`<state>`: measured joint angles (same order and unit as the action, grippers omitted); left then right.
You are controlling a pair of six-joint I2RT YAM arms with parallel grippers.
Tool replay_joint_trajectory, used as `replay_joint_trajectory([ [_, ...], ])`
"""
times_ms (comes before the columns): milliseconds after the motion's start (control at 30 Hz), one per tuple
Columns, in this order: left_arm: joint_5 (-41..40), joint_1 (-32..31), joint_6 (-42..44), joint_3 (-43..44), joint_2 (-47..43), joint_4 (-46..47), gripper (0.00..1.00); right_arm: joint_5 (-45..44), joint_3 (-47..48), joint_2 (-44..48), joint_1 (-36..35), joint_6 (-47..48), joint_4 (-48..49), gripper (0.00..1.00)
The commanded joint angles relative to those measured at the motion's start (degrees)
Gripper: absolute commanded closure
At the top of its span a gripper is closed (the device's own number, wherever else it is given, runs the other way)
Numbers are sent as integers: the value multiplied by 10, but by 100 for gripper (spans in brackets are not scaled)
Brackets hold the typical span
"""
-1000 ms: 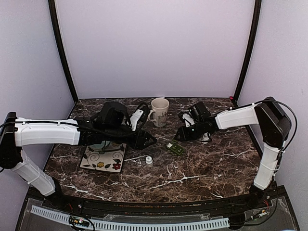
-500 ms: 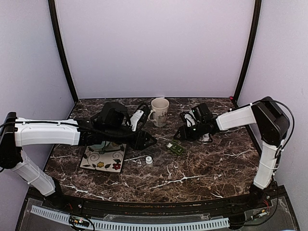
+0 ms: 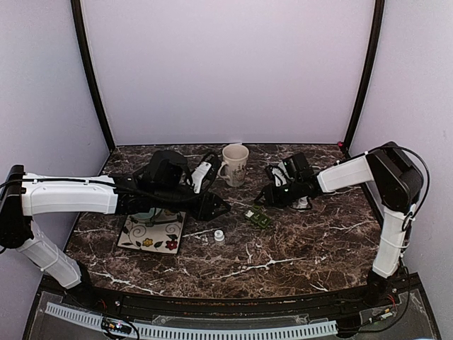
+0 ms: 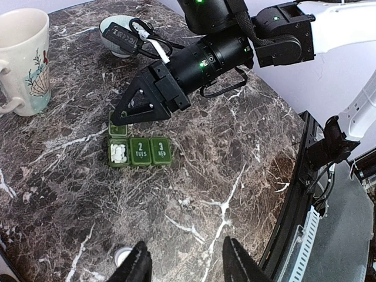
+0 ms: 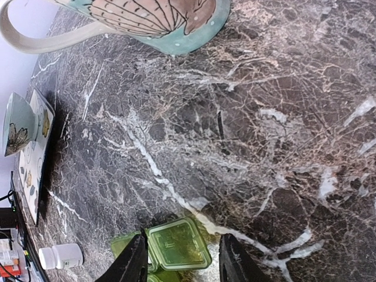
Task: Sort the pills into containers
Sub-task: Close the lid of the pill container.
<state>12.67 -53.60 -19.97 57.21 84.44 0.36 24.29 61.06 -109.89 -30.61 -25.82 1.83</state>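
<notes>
The dark green pill box (image 4: 140, 151) lies on the marble, a strip of three compartments. Its first compartment is open with white pills (image 4: 118, 154) inside, and its lid (image 5: 176, 244) is flipped up. The other two lids are shut. In the top view the box (image 3: 259, 219) sits at mid-table. My right gripper (image 5: 182, 262) is open, low over the box, its fingers on either side of the raised lid; it also shows in the top view (image 3: 263, 201). My left gripper (image 4: 188, 267) is open and empty, hovering left of the box (image 3: 216, 207).
A white mug (image 3: 235, 164) stands at the back centre. A small white bottle (image 3: 219, 236) stands in front of the left gripper. A floral tile (image 3: 161, 239) holding a teal cup (image 5: 14, 123) sits at the left. A small bowl (image 4: 120, 41) is behind the right gripper.
The right gripper has shifted very slightly to the right near the box. The left arm and the objects have not moved.
</notes>
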Motion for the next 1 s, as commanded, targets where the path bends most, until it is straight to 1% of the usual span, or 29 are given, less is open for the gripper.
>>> replay_joint_trajectory([
  [0,2,-4,1,-2,-4,1,57,20,-6,-14,5,-11,29,60],
  [367,8,-4,0,4,10,-1,59,28,-15,-6,9,-18,46,62],
  [600,-10,-8,2,29,38,-26,74,31,-15,-7,11,-19,48,63],
  [700,-15,-13,3,47,63,-35,77,33,-14,-7,11,-18,48,64],
  [767,-18,-17,3,63,82,-41,80,34,-12,-8,11,-18,47,67],
  [967,-18,-20,-3,96,138,-47,83,44,-5,-14,12,-18,45,73],
])
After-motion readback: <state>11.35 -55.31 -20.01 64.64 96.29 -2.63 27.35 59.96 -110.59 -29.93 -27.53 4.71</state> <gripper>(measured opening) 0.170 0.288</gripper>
